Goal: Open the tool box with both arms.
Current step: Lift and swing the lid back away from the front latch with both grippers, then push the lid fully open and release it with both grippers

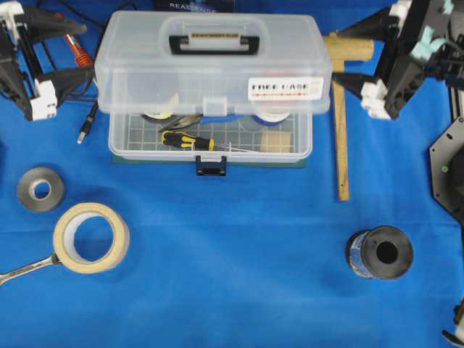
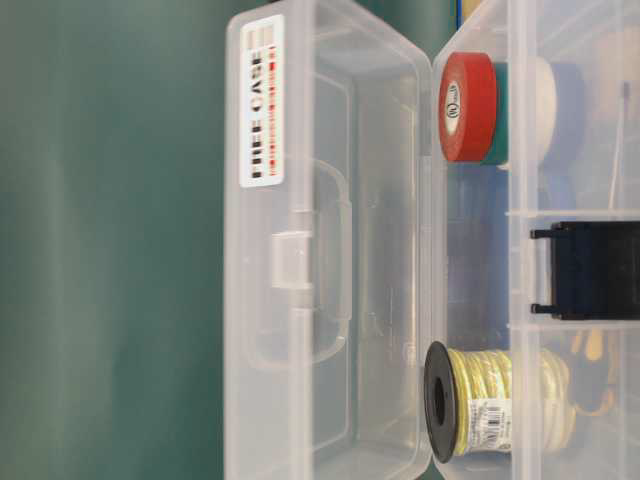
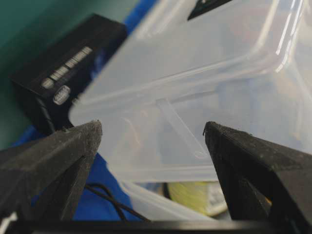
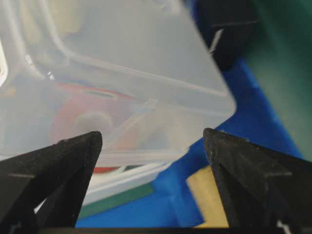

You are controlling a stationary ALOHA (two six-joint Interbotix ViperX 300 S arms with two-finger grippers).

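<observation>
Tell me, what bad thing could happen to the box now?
The tool box lid stands raised, and the left gripper and the right gripper hold it up between them: both are open and press on its ends. If they lose contact, the lid might drop shut again. It could also tip back against the black carton behind it.

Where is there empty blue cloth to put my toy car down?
Between the roll of masking tape and the black spool, in front of the tool box. It's crowded left, by the grey tape and wrench.
</observation>
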